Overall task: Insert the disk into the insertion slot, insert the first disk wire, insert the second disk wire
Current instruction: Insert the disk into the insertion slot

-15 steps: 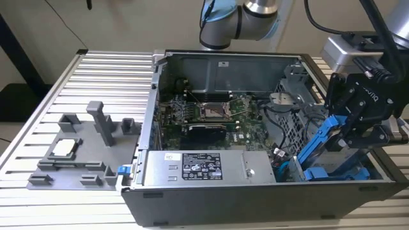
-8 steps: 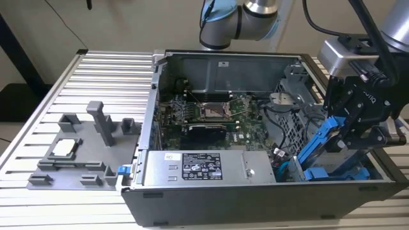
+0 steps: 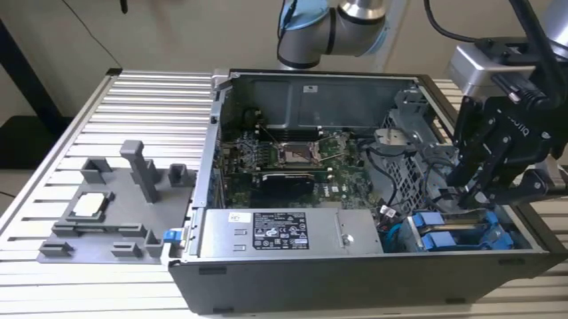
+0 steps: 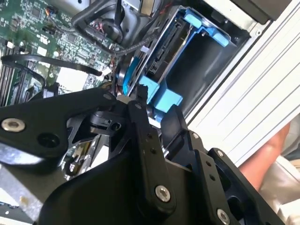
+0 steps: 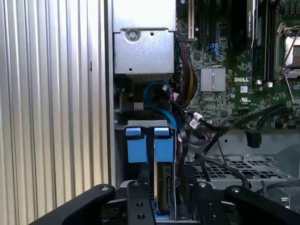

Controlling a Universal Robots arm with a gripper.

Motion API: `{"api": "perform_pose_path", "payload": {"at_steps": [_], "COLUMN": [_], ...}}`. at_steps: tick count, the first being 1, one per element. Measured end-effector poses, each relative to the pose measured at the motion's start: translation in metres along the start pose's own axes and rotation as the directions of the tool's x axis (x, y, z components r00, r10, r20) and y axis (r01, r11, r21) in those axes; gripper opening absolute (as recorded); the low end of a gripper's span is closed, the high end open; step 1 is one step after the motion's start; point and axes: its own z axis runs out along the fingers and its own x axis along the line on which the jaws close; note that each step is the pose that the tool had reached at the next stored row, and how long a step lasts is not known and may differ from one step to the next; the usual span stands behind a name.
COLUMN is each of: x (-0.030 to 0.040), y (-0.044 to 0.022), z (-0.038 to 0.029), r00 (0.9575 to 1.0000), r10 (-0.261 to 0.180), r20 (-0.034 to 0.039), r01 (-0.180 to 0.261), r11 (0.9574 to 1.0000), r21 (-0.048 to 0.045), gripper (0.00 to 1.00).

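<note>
On the ribbed table [image 3: 133, 119] the open computer case [image 3: 284, 279] lies on its side, so we reach the insertion slot [image 5: 143, 123] from above. The disk [image 5: 164, 187] stands inside it, clear of the claw's fingers; the claw does not grip it.

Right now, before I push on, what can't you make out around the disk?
- Disk, near end: first wrist view, covered by the gripper and cut by the picture's edge.
- Disk's depth in the slot: second wrist view, the gripper's body stands in front.
- Which wires serve the disk: first wrist view, they tangle and pass behind the gripper.
</note>
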Motion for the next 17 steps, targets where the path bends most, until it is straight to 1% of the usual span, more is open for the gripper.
{"api": "perform_pose_path", "payload": {"at_steps": [1,2,3,4,6,8,10,11,14,17], "x": [0.0000,0.0001,0.0000,-0.0001,-0.0001,-0.0002,-0.0003,-0.0003,-0.0005,-0.0004], "y": [0.0000,-0.0001,-0.0001,-0.0003,-0.0024,-0.0088,-0.0159,-0.0180,-0.0210,-0.0222], "z": [-0.0016,-0.0015,-0.0016,-0.0016,-0.0010,-0.0007,-0.0006,-0.0006,-0.0003,-0.0001], "r00": [1.0000,0.9999,0.9998,0.9996,0.9996,0.9996,0.9996,0.9996,0.9995,0.9996], "r10": [0.000,-0.001,-0.002,-0.003,-0.003,-0.003,-0.004,-0.004,-0.004,-0.004], "r20": [0.0011,0.0101,0.0218,0.0287,0.0296,0.0298,0.0295,0.0295,0.0298,0.0297], "r01": [0.000,0.001,0.001,0.002,0.003,0.003,0.004,0.004,0.004,0.004], "r11": [1.0000,1.0000,1.0000,0.9999,0.9999,0.9999,1.0000,1.0000,1.0000,1.0000], "r21": [0.0002,0.0025,0.0073,0.0116,0.0132,0.0123,0.0092,0.0088,0.0086,0.0086], "gripper": [0.40,0.40,0.40,0.40,0.40,0.40,0.40,0.40,0.40,0.40]}}
